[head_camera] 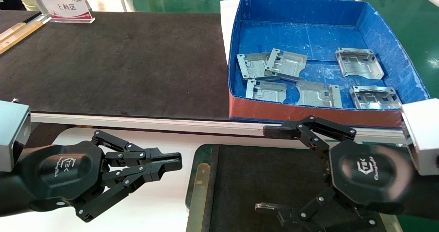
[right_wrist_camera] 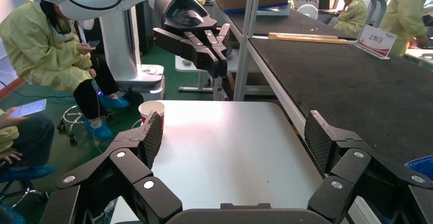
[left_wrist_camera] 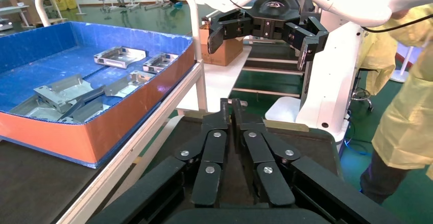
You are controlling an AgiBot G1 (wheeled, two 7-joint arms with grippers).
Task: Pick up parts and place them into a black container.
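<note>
Several silver-grey stamped metal parts lie loose in the blue box at the far right; they also show in the left wrist view. The black container, a shallow tray with a dark green worn rim, sits near me at bottom centre and holds no part. My right gripper hangs over the tray, wide open and empty; its own view looks across the white table. My left gripper is shut and empty, left of the tray, pointing at it.
A large black mat covers the upper table, with a white sign at its far left. The tray rests on a white table. A paper cup stands on that table, near its edge. People in yellow coats are nearby.
</note>
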